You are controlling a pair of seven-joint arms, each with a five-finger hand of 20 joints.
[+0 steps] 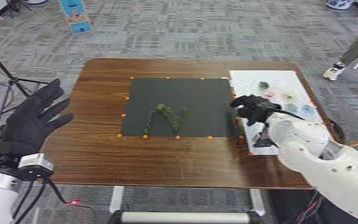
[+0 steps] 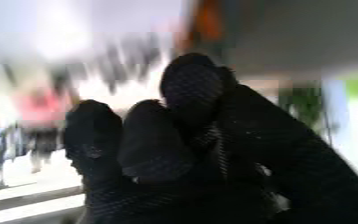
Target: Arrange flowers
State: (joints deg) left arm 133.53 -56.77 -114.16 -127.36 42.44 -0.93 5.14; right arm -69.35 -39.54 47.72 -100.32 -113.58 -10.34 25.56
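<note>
Passage: table (image 1: 94, 107) left of mat (image 1: 180, 91) | Obstacles: green stems (image 1: 166, 112) on mat; right hand (image 1: 256, 108) at white board (image 1: 248, 80)

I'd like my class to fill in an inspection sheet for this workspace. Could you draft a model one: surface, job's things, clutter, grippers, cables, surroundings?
Surface: brown wooden table with a dark square mat and, on the right, a white rectangular board.
Job's things: thin green leafy stems on the mat; pale flower-like pieces in pink, green and blue on the board.
Clutter: nothing seen beyond small orange markers around the mat.
Grippers: black-gloved left hand open by the table's left edge; black-gloved right hand at the board's left side, grip unclear.
Cables: black cables at the left wrist.
Surroundings: grey carpeted floor; black tripod at left.
</note>
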